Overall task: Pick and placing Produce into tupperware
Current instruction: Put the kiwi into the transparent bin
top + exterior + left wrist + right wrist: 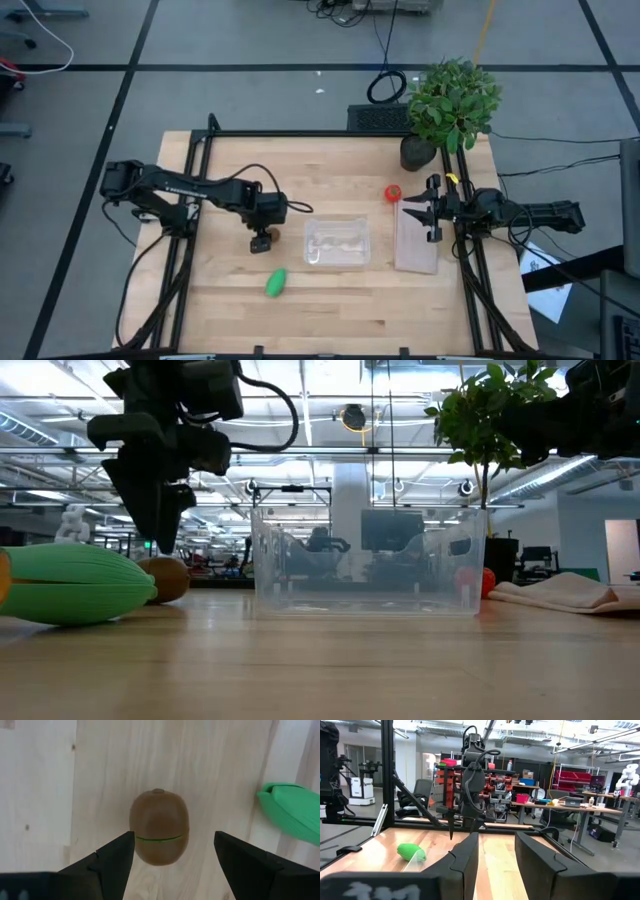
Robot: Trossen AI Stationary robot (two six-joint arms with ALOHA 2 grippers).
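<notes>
**A:** Start big. How did the table [330, 310] look?

**B:** The tupperware [337, 243] sat near its middle, empty as far as I could judge. The left arm reached in beside it, and the left gripper [261, 240] hung just to the container's left. The right arm waited at the right edge, with the right gripper [432, 212] partly open over a flat whitish panel [416, 245].

**A:** And the produce?

**B:** The green piece [276, 283] lay toward the front, below the left gripper, well apart from it. The red ball [393, 192] rested beyond the container, nearer the right arm. The kiwi [159, 827] was the one that mattered: it lay directly beneath the left gripper, between the widely parted jaws, neither finger touching it.

**A:** So which way would the move go?

**B:** Straight down, I'd judge. The kiwi's seam ran across the gap, its stem end pointing away from the wrist, so closing would squeeze it along that seam.

**A:** Anything unclear?

**B:** From above, the gripper hid most of the kiwi. At table level it peeked out behind the green piece, and how far the fingertips hung above it was hard to tell.
</notes>
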